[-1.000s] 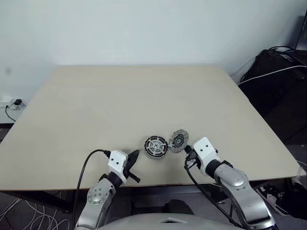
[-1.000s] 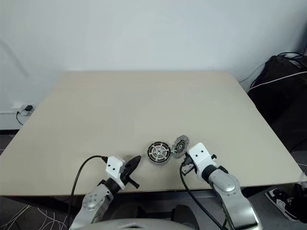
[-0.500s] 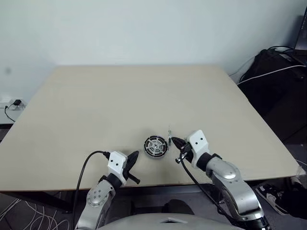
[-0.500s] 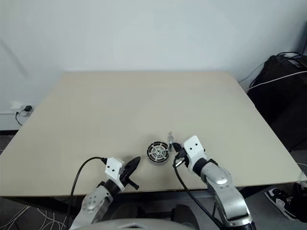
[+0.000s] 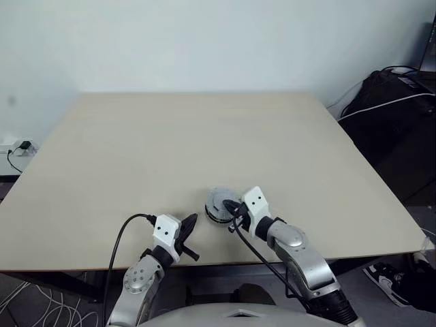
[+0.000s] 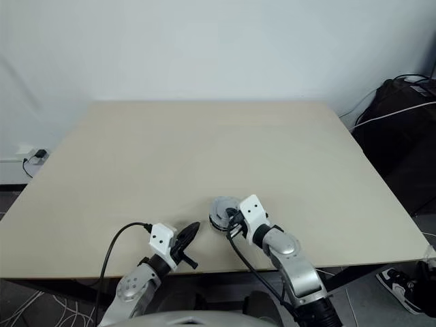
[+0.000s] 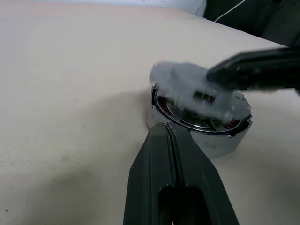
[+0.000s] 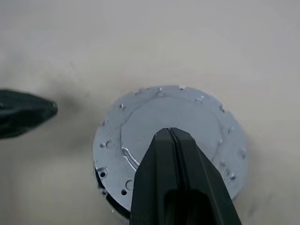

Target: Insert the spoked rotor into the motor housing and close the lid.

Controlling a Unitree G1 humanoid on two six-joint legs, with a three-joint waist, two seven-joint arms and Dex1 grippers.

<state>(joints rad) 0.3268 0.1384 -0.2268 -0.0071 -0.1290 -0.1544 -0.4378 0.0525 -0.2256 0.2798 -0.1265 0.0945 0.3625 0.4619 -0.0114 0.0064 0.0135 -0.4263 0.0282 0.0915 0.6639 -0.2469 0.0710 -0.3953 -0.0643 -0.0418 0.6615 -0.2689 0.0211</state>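
Note:
The lid (image 5: 219,199) lies plain grey face up and tilted on top of the round motor near the table's front edge. In the left wrist view the lid (image 7: 187,86) is blurred. Under it show the spoked rotor (image 7: 199,123) and copper-brown windings of the motor housing (image 7: 230,124). My right gripper (image 5: 230,206) is shut, and its tips lie over the lid's middle (image 8: 197,117), with nothing visible between them. My left gripper (image 5: 194,218) is shut and empty. It hovers just left of the motor and points at it.
The beige table (image 5: 204,136) reaches back to a white wall. A black cable (image 5: 126,231) runs from my left wrist over the front edge. A black bag with white cables (image 5: 395,95) sits off the table's right side.
My right gripper swung left from beside the motor to over it. The lid went from upright and edge-on at the tips to lying face up on the motor. The left gripper stayed put.

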